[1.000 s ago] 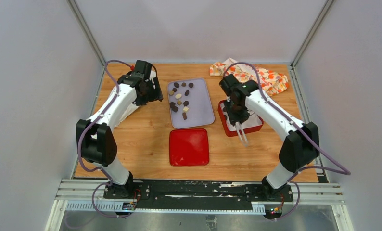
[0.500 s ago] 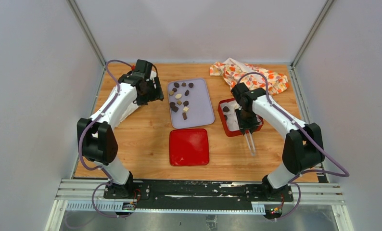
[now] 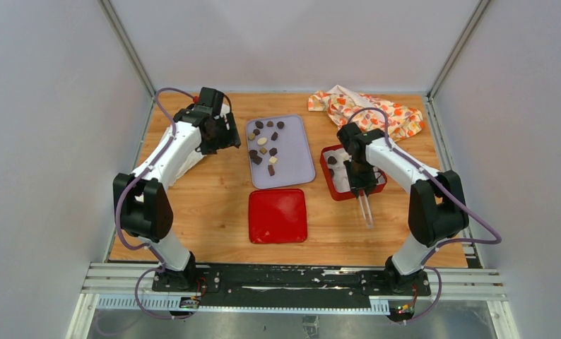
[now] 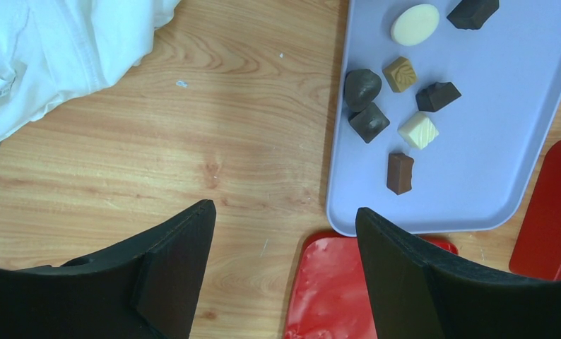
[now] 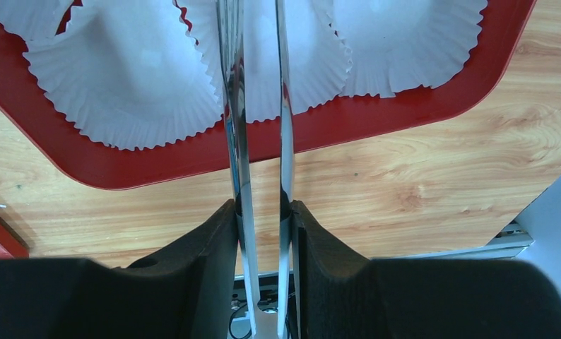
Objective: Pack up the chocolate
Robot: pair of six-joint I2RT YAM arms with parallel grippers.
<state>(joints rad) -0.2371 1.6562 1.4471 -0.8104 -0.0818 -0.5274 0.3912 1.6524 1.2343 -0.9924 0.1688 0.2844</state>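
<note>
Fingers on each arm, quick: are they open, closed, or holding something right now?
Left fingers: open, holding nothing.
Right fingers: closed on the tongs.

One lavender tray [image 3: 302,166] carried about a dozen pieces of chocolate [image 3: 262,141], though the overhead view was too coarse to be sure. There were one red box [image 5: 157,166], one red lid [image 3: 278,216], one pair of tongs [image 5: 234,155], at least three paper cups [image 5: 122,78], one patterned cloth [image 3: 398,116] and one white cloth [image 4: 51,49].
</note>
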